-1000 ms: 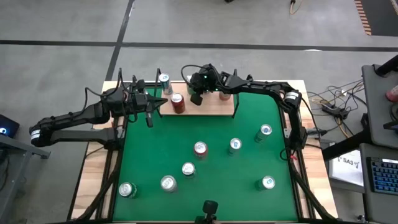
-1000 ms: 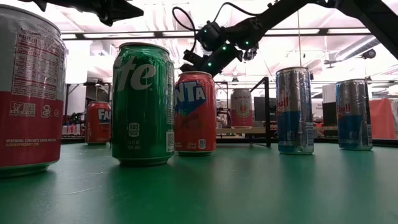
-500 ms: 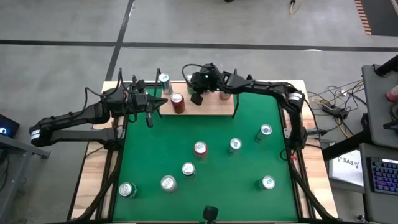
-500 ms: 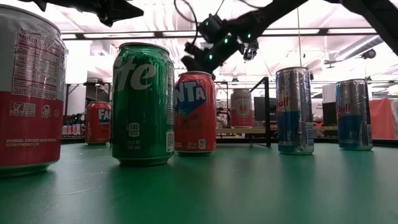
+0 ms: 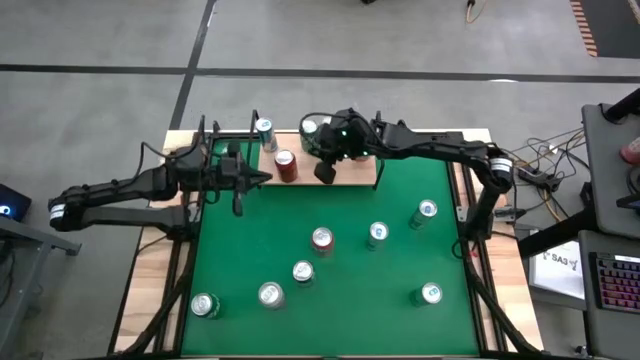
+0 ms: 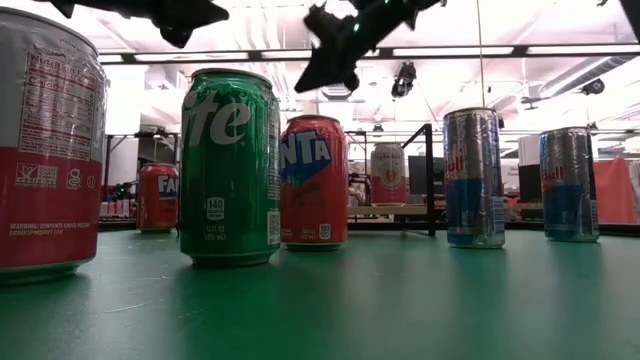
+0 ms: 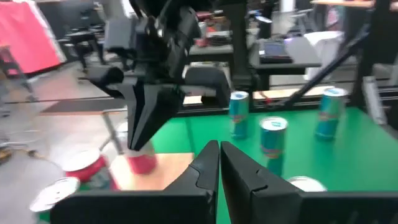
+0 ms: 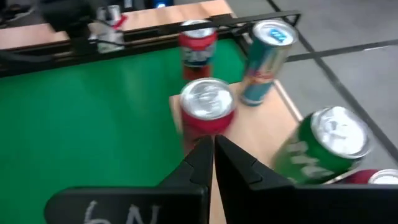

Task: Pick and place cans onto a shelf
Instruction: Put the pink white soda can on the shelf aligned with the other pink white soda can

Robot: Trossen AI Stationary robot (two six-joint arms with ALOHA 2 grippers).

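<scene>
Nearby, red can (image 8: 206, 111) beside green can (image 8: 323, 144)

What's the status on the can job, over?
Both pincers shut, empty: left pincer beside the shelf, right pincer above it. Five cans on shelf, including a red can; seven on the table. Nothing in the way.

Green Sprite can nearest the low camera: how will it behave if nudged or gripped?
The green Sprite can stands upright, tall for its base, so a high nudge probably tips it; once down, the round body would likely roll. The smooth, printed metal wall looks slippery and thin, so a hard squeeze may dent it.
</scene>
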